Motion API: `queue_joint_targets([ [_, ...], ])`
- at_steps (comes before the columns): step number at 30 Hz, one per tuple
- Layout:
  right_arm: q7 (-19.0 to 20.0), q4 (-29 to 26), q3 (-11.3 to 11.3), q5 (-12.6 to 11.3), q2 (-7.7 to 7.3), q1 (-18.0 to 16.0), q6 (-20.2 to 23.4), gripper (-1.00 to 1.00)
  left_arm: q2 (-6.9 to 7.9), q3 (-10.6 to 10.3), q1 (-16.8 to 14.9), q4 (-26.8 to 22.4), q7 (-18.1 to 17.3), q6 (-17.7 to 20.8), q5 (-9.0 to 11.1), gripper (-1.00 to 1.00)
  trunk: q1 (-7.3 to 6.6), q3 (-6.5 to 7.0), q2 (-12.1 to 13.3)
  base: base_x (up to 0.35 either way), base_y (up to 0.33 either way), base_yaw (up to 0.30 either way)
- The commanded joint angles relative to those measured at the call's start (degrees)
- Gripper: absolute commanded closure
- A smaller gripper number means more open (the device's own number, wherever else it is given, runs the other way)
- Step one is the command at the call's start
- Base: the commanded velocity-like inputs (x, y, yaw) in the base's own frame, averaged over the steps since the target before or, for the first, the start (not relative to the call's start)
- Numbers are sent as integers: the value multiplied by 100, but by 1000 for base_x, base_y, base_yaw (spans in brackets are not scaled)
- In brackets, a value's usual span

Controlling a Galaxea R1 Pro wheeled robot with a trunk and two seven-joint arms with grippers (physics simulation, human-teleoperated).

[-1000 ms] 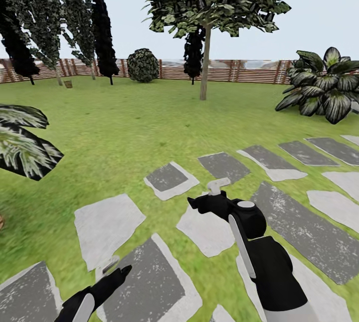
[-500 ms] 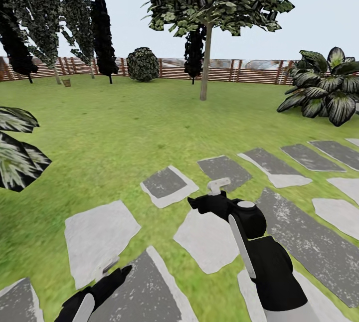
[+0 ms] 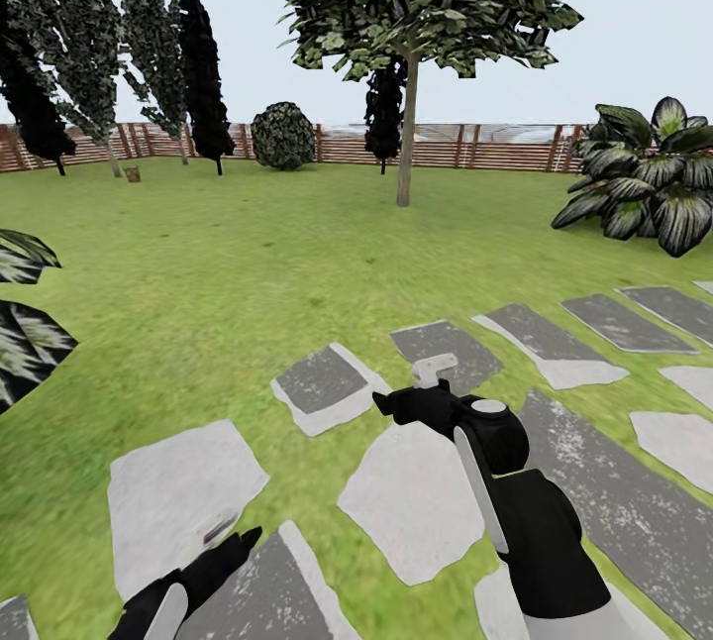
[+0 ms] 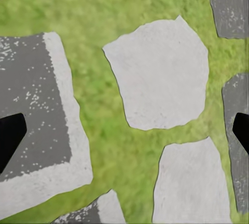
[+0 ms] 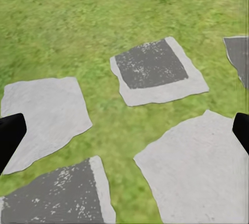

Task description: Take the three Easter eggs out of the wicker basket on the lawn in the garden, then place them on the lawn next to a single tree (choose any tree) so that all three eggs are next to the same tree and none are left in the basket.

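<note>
Stepping stones [image 3: 416,501] slid nearer as camera advanced, both claws released, empty, over lawn [image 3: 248,254]

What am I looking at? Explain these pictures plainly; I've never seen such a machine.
This is a computer-simulated robot on wheels with two arms, steered remotely by a person. The large picture comes from a camera on its head, looking forward and down. Its left claw shows at the lower left and its right claw near the middle. The two smaller pictures come from cameras at the wrists, each looking down along one claw. On the ground are grey and white stones set into a green lawn. Farther off stand a tree with a pale trunk and a wooden fence. Both claws are open and hold nothing.
</note>
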Motion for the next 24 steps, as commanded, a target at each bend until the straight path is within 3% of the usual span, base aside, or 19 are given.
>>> queue_joint_targets([
  [1, 27, -5, -1, 30, 2, -6, 26, -100, -2, 17, -4, -6, -17, 44, 36, -100, 7, -12, -12, 334, -84, 0],
  [24, 27, -5, 5, 30, 2, -6, 26, -100, -2, 17, -4, -6, -27, 44, 44, -100, 7, -12, -12, 334, -84, 94],
])
